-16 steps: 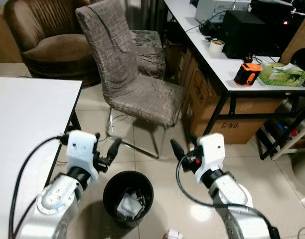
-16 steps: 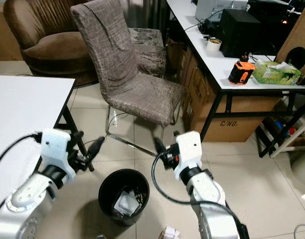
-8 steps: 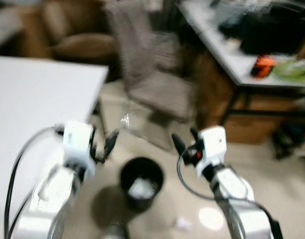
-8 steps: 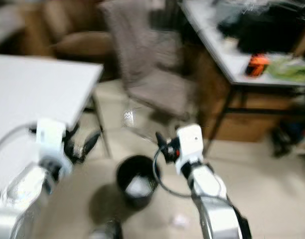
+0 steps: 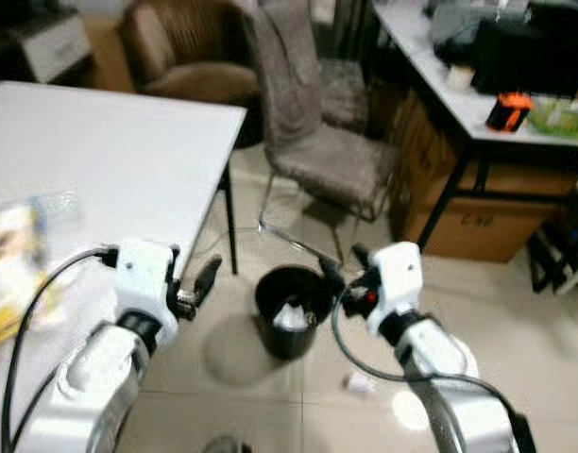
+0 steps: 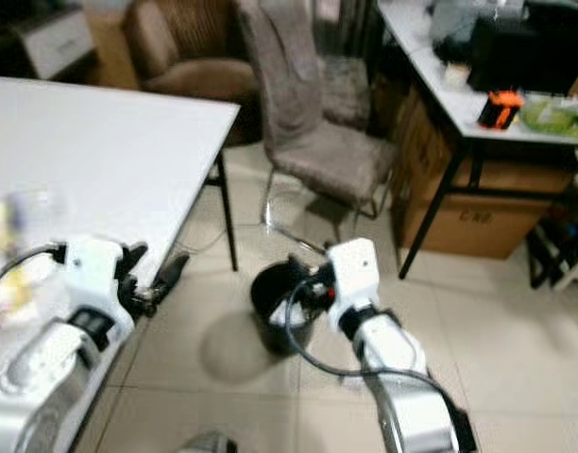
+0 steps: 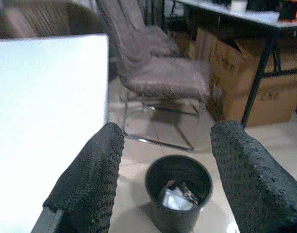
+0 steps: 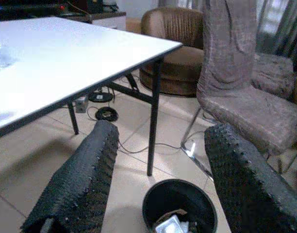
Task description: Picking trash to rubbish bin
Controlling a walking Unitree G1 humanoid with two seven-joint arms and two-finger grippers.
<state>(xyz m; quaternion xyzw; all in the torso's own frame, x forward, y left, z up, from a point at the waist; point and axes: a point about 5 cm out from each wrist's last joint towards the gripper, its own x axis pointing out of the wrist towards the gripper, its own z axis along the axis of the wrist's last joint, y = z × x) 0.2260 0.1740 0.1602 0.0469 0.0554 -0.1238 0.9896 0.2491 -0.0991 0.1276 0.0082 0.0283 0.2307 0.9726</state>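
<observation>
White surface (image 5: pixel 100 160) takes up the left of the head views, with pale wrappers (image 5: pixel 10 260) lying on its near left part. Beyond it stand a grey-covered chair (image 5: pixel 317 142) and a brown armchair (image 5: pixel 190 57), and a second surface (image 5: pixel 478 104) on the right carries an orange device (image 5: pixel 509 111). Cardboard boxes (image 5: pixel 468 226) sit beneath that one.

On the tiled floor (image 5: pixel 270 396) the black rubbish bin (image 5: pixel 291 310) stands between the two arms, crumpled trash (image 7: pixel 177 196) already inside. A small white scrap (image 5: pixel 358 381) lies on the floor near it.

Left claw (image 7: pixel 163 184) and right claw (image 8: pixel 158 179) both hover spread wide, holding nothing.

Since a second ago the camera has pulled back; the bin now sits further away.
</observation>
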